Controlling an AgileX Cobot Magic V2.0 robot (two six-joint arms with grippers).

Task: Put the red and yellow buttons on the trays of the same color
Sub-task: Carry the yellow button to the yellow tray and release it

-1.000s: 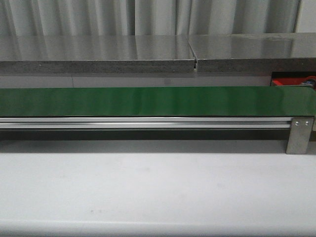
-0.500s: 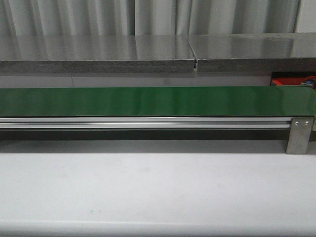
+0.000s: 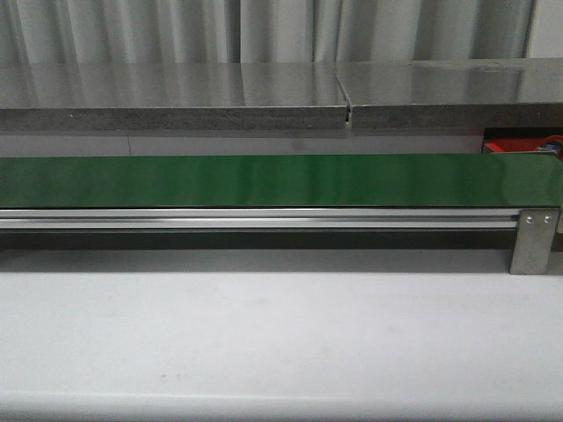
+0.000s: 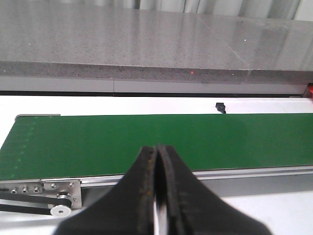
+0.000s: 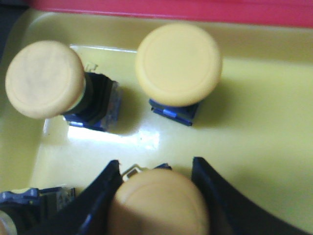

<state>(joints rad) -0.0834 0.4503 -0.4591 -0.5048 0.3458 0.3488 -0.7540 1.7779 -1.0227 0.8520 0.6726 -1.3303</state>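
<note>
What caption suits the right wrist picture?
Right gripper holding a yellow button over a yellow tray beside three others.

A white table (image 3: pixel 281 334) carried a long green conveyor belt (image 3: pixel 281 180) on an aluminium frame (image 3: pixel 255 219), with a metal bracket (image 3: pixel 534 240) at its right end. Beyond it ran a grey stone-look counter (image 3: pixel 167 92). A yellow tray (image 5: pixel 264 112) held three yellow buttons (image 5: pixel 178 63) standing upright, with a red tray (image 5: pixel 195 11) just beside it.
</note>
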